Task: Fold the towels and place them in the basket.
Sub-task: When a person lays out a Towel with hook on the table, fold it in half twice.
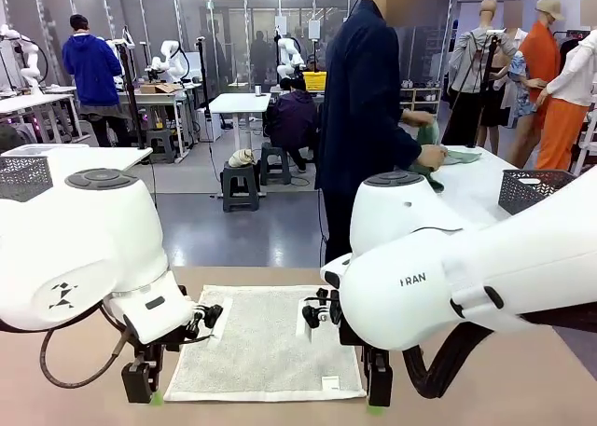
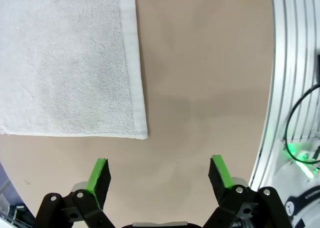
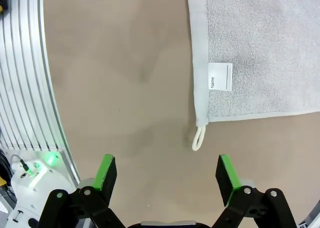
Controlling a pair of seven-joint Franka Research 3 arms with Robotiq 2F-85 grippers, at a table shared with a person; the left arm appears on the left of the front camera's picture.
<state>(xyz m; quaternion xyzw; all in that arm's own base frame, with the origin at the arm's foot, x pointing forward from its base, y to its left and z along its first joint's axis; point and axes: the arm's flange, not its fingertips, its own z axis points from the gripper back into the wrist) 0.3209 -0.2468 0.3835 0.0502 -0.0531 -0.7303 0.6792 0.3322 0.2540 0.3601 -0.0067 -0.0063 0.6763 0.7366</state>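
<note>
Towel (image 1: 266, 342): cream-white, flat on table (image 2: 210, 63) between arms, unfolded. Long axis seemingly near-to-far, hemmed short end nearest robot. Loop (image 3: 198, 138) and label (image 3: 220, 77) at near right corner. Left gripper (image 2: 160, 170), right gripper (image 3: 167, 170) agape, empty, just off near corners. Step: first fold, not begun. Next: pinch both near corners, carry toward far edge.

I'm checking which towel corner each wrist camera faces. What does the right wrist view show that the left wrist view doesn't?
Right wrist view, not the left: the hanging loop and white name label at a corner, plus the open right claw. Left wrist view, not the right: a plain hemmed corner and the open left claw. Both: the cream-white towel flat on the tan table, green pads over bare tabletop, clear of the cloth.
</note>
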